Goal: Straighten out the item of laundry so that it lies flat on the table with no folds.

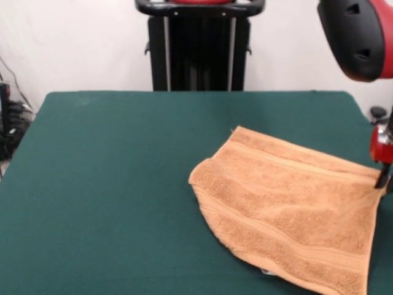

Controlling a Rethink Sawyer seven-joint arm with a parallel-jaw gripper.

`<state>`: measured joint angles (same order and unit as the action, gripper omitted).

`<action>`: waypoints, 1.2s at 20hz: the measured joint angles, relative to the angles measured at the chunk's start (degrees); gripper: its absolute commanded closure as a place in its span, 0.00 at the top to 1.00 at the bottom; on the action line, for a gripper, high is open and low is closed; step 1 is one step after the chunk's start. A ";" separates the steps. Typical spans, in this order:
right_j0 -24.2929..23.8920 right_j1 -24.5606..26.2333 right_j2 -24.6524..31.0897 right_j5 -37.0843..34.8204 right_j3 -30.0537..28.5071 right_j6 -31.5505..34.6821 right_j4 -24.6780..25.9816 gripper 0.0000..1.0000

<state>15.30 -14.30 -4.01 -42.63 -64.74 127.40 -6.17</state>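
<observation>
The orange-tan towel [288,215] lies on the right part of the dark green table [110,184]. It is spread wide on the right and narrows to a rounded, folded-under end on the left. Stripe bands run along its far and near sides. A bit of white tag [265,270] peeks out at its near edge. My gripper [384,179] shows only partly at the right picture edge. It sits at the towel's far right corner, which is drawn up to a point at it, so it looks shut on that corner.
A red and black arm link [356,37] hangs at the top right. The black pedestal [199,49] stands behind the table's far edge. Cables [9,123] lie off the table's left side.
</observation>
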 measured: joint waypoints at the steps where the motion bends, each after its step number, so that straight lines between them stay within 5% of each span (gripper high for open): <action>1: -0.07 0.09 0.01 0.00 -0.02 0.00 -0.04 0.00; 24: -11.28 -6.33 3.25 3.58 -6.55 0.00 1.17 0.00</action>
<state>4.02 -20.63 -0.76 -39.05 -71.28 127.40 -5.00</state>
